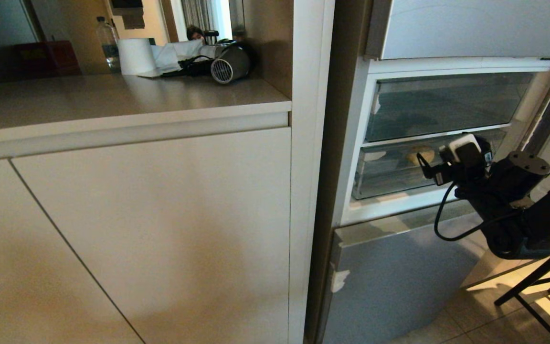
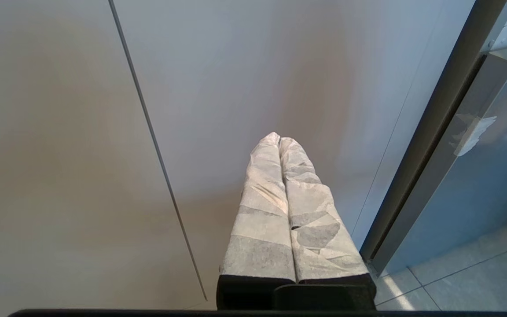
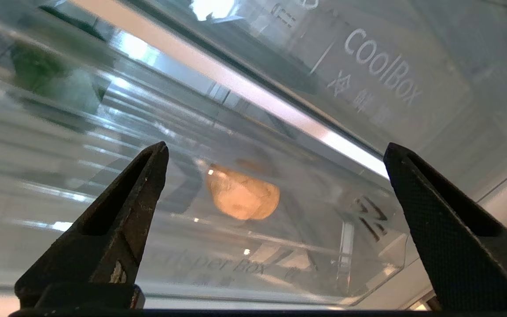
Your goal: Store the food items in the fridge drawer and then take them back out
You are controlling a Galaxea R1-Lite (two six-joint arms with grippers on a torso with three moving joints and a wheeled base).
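Fridge [image 1: 389, 286] compartment stands open at the right of the head view, beside tall pale cabinet doors [image 1: 151, 229].

Right gripper [image 3: 275, 154] sits just in front of the clear front wall of the fridge drawer [image 1: 389, 177], the lower of two transparent bins. Its jaws are spread wide, with nothing between them. In the head view the right arm comes in from the lower right, and the camera housing hides the fingertips there.

Potato [image 3: 242, 198] lies inside the fridge drawer on the ribbed floor, seen through the plastic, roughly centred between the two dark fingers [image 3: 117, 220]. It shows in the head view as a tan oval just beside the wrist. The gripper does not touch it; the drawer front lies between them.

Bell pepper [image 3: 38, 66] is only a blurred dark-green patch behind the plastic, well apart from the potato. Which bin it sits in cannot be told.

The upper bin [image 1: 442, 102] carries the lettering "CoolBox".

Left gripper [image 2: 280, 140] hangs low facing the cabinet door, padded fingers pressed together, holding nothing.

On the surface [image 1: 112, 95] above the cabinets: a water bottle [image 1: 107, 43], a paper roll [image 1: 136, 56] and a hair dryer [image 1: 229, 64].
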